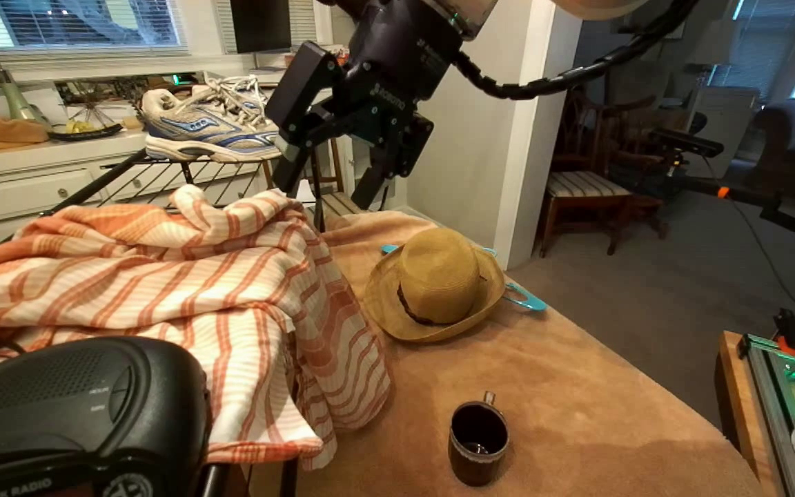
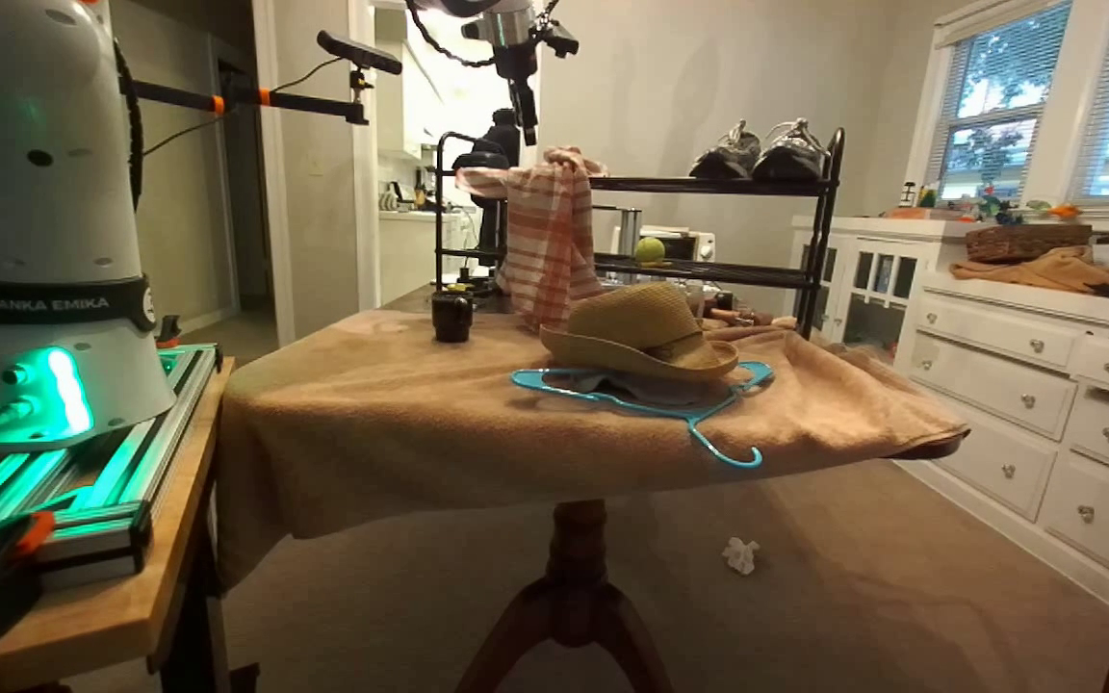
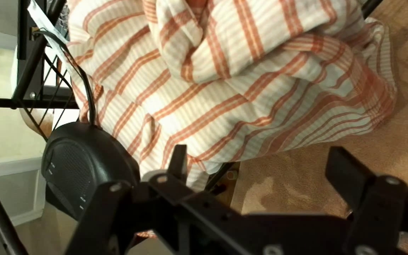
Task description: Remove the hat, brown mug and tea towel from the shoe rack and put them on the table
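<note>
The red-and-white striped tea towel (image 1: 232, 276) is draped over the top of the black shoe rack (image 2: 709, 186) and hangs down its side. It fills much of the wrist view (image 3: 218, 99) and also shows in an exterior view (image 2: 550, 241). The straw hat (image 1: 442, 276) lies brim down on the cloth-covered table (image 1: 577, 400). The dark brown mug (image 1: 477, 449) stands upright on the table; both also show in an exterior view, the hat (image 2: 631, 322) and the mug (image 2: 452, 318). My gripper (image 1: 327, 190) is open and empty, just above the towel; its fingers (image 3: 259, 159) are wide apart.
A black clock radio (image 1: 80, 407) sits on the rack beside the towel, with a cable. Running shoes (image 1: 208, 128) stand at the rack's far end. A blue hanger (image 2: 603, 397) lies by the hat. A green ball (image 2: 650, 251) is on the lower shelf.
</note>
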